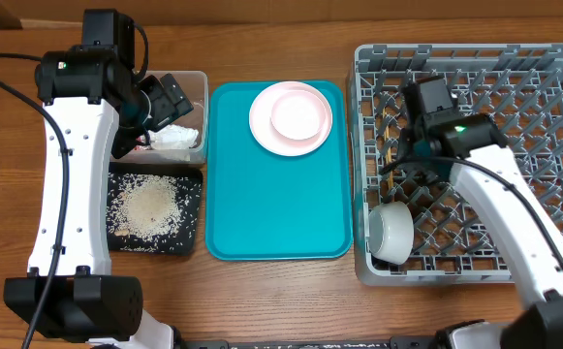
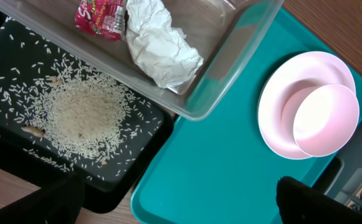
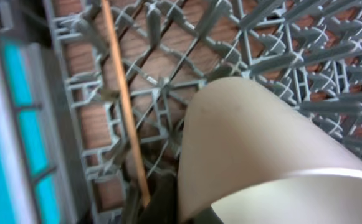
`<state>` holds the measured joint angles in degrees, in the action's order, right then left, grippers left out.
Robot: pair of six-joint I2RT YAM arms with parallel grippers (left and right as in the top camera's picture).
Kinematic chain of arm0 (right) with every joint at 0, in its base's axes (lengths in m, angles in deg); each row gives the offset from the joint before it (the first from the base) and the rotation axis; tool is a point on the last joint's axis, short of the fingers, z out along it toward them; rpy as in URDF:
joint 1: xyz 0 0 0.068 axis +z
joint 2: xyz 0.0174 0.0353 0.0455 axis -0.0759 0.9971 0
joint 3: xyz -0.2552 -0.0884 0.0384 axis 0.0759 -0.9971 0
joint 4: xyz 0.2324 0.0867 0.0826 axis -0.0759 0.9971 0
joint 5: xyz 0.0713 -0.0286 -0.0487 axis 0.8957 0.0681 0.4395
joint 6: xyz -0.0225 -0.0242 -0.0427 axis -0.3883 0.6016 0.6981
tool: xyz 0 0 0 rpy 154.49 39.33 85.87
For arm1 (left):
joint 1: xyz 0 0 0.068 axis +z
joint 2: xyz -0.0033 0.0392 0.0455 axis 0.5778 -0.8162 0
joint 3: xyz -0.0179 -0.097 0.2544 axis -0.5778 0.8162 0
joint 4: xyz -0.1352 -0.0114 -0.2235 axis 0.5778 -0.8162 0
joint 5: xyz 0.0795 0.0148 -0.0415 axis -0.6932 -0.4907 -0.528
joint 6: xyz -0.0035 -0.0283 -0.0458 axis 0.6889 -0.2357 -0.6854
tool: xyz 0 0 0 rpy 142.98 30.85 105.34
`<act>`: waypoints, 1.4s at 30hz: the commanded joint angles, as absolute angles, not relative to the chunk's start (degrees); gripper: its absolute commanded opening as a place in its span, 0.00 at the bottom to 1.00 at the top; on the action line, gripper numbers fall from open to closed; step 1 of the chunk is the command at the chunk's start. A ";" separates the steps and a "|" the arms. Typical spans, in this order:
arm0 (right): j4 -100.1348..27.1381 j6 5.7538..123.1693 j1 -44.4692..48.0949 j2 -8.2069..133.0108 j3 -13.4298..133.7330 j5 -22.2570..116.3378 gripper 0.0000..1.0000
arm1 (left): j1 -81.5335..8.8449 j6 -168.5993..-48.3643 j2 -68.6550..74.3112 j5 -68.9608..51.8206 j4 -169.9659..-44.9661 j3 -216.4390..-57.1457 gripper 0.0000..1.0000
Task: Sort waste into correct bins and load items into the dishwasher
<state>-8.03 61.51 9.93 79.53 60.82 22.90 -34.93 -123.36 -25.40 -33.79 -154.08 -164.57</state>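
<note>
- We are loading the dish rack (image 1: 552, 68), right of frame; the cup (image 1: 390, 231) lies at its lower left.
- Plate (image 1: 259, 121) and bowl (image 1: 297, 114) sit on the teal tray (image 1: 271, 213), top centre: next comes a rim grasp.
- Right fingers (image 3: 162, 199) are shut beside a chopstick (image 3: 121, 93); we cannot tell if they hold it. Left fingers (image 2: 305, 202) are wide open, empty.

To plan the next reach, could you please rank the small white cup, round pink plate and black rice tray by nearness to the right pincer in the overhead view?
1. Small white cup, inside the grey rack.
2. Round pink plate, on the teal tray.
3. Black rice tray, far left.
</note>
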 commanded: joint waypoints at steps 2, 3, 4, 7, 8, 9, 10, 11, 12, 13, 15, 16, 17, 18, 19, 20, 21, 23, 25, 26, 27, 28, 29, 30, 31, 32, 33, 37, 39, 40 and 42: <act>-7.35 63.85 9.71 71.72 65.80 31.58 0.04 | -35.33 -123.46 -24.98 -33.77 -154.03 -165.40 1.00; -7.33 64.35 9.71 70.35 65.93 33.63 0.04 | -35.33 -123.46 -24.98 -33.77 -154.03 -165.40 1.00; -7.37 65.82 9.71 68.55 65.91 37.11 0.04 | -35.33 -123.46 -24.98 -33.77 -154.03 -165.40 1.00; -6.87 70.52 9.71 65.82 65.91 47.60 0.04 | -35.33 -123.46 -24.98 -33.77 -154.03 -165.40 1.00; -6.78 71.46 9.71 65.58 65.91 49.67 0.04 | -35.31 -123.46 -24.98 -33.77 -154.03 -165.40 1.00; -6.61 72.85 9.69 65.54 65.91 52.73 0.04 | -35.31 -123.46 -24.98 -33.77 -154.03 -165.40 1.00; -6.46 74.28 9.63 65.56 65.91 55.75 0.04 | -35.31 -123.46 -24.98 -33.77 -154.03 -165.40 1.00; -6.35 75.76 9.36 65.78 65.78 59.05 0.04 | -35.33 -123.46 -24.98 -33.77 -154.03 -165.40 1.00; -6.28 77.18 8.91 66.15 65.74 62.33 0.04 | -35.33 -123.46 -24.98 -33.77 -154.03 -165.40 1.00; -6.15 78.62 8.38 66.61 65.71 65.15 0.04 | -35.33 -123.46 -24.98 -33.77 -154.03 -165.40 1.00; -6.11 81.12 6.98 67.81 65.71 70.55 0.04 | -35.31 -123.46 -25.01 -33.77 -154.03 -165.40 1.00; -6.11 82.54 6.00 68.60 65.67 73.45 0.04 | -35.33 -123.46 -24.98 -33.77 -154.03 -165.40 1.00; -6.11 83.83 5.10 69.39 65.60 75.88 0.04 | -35.31 -123.46 -24.98 -33.77 -154.03 -165.40 1.00; -6.13 85.27 4.18 70.24 65.45 78.46 0.04 | -35.33 -123.46 -24.98 -33.77 -154.03 -165.40 1.00; -6.04 87.19 3.05 71.33 65.30 81.65 0.04 | -35.31 -123.46 -24.98 -33.77 -154.03 -165.40 1.00; -5.78 88.94 2.06 72.42 65.26 84.47 0.04 | -35.31 -123.46 -24.98 -33.77 -154.03 -165.40 1.00; -5.47 91.11 0.86 73.89 65.21 87.66 0.04 | -35.31 -123.46 -24.98 -33.77 -154.03 -165.40 1.00; -5.30 94.17 -1.06 76.53 64.99 92.32 0.04 | -35.33 -123.46 -25.01 -33.77 -154.03 -165.40 1.00; -5.23 96.79 -2.94 79.70 64.77 95.51 0.04 | -35.33 -123.46 -24.98 -33.77 -154.03 -165.40 1.00; -5.32 98.36 -3.86 81.36 64.58 97.17 0.04 | -35.31 -123.46 -24.98 -33.77 -154.03 -165.40 1.00; -5.32 99.96 -4.62 82.87 64.34 98.52 0.04 | -35.31 -123.46 -24.98 -33.77 -154.03 -165.40 1.00; -5.23 101.44 -5.37 84.44 64.23 99.73 0.04 | -35.33 -123.46 -24.98 -33.77 -154.03 -165.40 1.00; -5.01 103.02 -6.15 86.32 64.23 100.80 0.04 | -35.31 -123.46 -24.98 -33.77 -154.03 -165.40 1.00; -4.82 104.44 -6.79 88.01 64.23 101.56 0.04 | -35.31 -123.46 -24.98 -33.77 -154.03 -165.40 1.00; -4.58 105.79 -7.44 89.87 64.23 102.48 0.04 | -35.33 -123.46 -25.01 -33.77 -154.03 -165.40 1.00; -4.38 106.93 -7.99 91.50 64.23 103.33 0.04 | -35.31 -123.46 -24.98 -33.77 -154.03 -165.40 1.00; -4.16 108.26 -8.43 93.08 64.23 104.27 0.04 | -35.31 -123.46 -25.01 -33.77 -154.03 -165.40 1.00; -3.40 113.25 -9.37 98.72 64.23 107.00 0.04 | -35.31 -123.46 -24.98 -33.77 -154.03 -165.40 1.00; -2.89 115.65 -9.37 100.58 64.23 107.97 0.04 | -35.31 -123.46 -24.98 -33.77 -154.03 -165.40 1.00; -2.52 116.61 -9.37 101.45 64.23 108.19 0.04 | -35.33 -123.46 -24.98 -33.77 -154.03 -165.40 1.00; -1.98 117.57 -9.37 102.74 64.23 108.12 0.04 | -35.31 -123.46 -24.98 -33.77 -154.03 -165.40 1.00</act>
